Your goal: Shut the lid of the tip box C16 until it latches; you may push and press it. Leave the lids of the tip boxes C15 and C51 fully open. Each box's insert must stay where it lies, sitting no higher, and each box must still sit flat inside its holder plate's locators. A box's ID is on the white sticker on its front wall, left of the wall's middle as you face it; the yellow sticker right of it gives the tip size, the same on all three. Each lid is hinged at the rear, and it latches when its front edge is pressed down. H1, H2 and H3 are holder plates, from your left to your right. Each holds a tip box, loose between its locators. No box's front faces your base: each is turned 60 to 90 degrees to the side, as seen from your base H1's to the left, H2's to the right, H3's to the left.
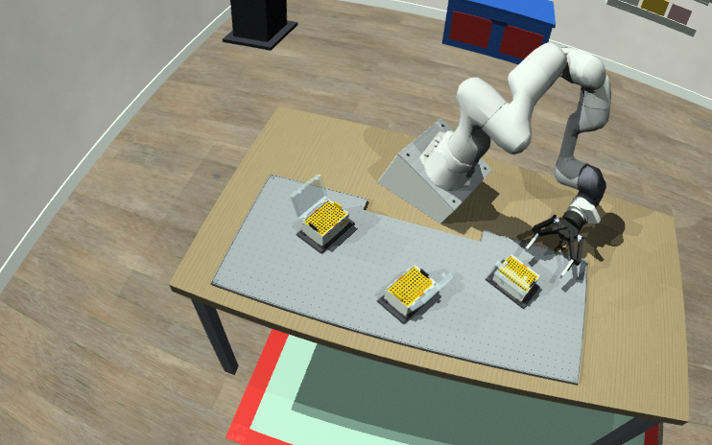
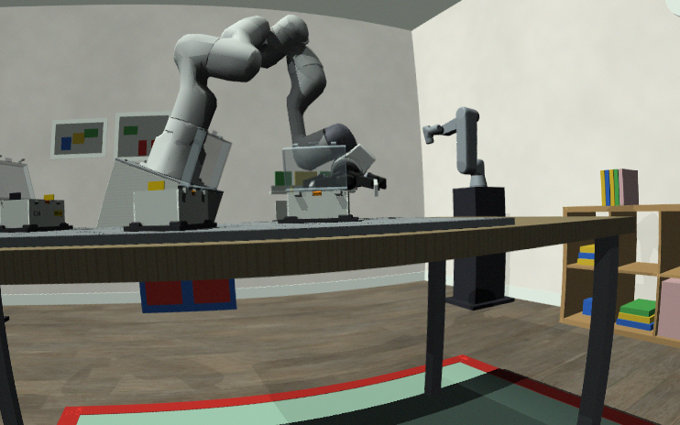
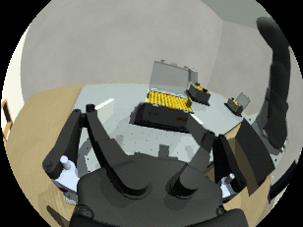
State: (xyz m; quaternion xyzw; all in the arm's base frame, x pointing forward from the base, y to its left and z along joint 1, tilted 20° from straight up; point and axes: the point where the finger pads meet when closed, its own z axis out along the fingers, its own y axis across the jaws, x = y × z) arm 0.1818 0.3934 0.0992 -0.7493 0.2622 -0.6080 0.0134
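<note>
Gripper [image 1: 548, 257] is spread to its widest and holds nothing, hanging low and tipped sideways just beside the tip box [image 1: 515, 275] on the robot's left. That box shows a yellow tip grid on top and sits flat on a dark holder [image 1: 531, 300]; in the exterior view its clear lid [image 2: 312, 160] stands up open, with the gripper close against it. Two more boxes, a middle one [image 1: 409, 288] and a far one [image 1: 325, 220], sit well apart but not in one line, the middle one nearer the table's front edge, both open. The stickers are too small to read, so which box is C16 cannot be told

All three holders rest on a grey perforated plate [image 1: 325, 272] that covers most of a wooden table [image 1: 629, 315] with dark legs. The arm rises from a grey wedge mount [image 1: 404, 178] at the table's back edge. Below lies a pale green mat [image 1: 262, 387] edged in red, on a plank floor. Around the room: a blue cabinet [image 1: 498, 15] with red doors, a black pedestal [image 1: 257, 20] carrying a small grey arm [image 2: 466, 140], a wooden shelf [image 2: 569, 260] with coloured books, and posters [image 2: 79, 137] on the grey wall
</note>
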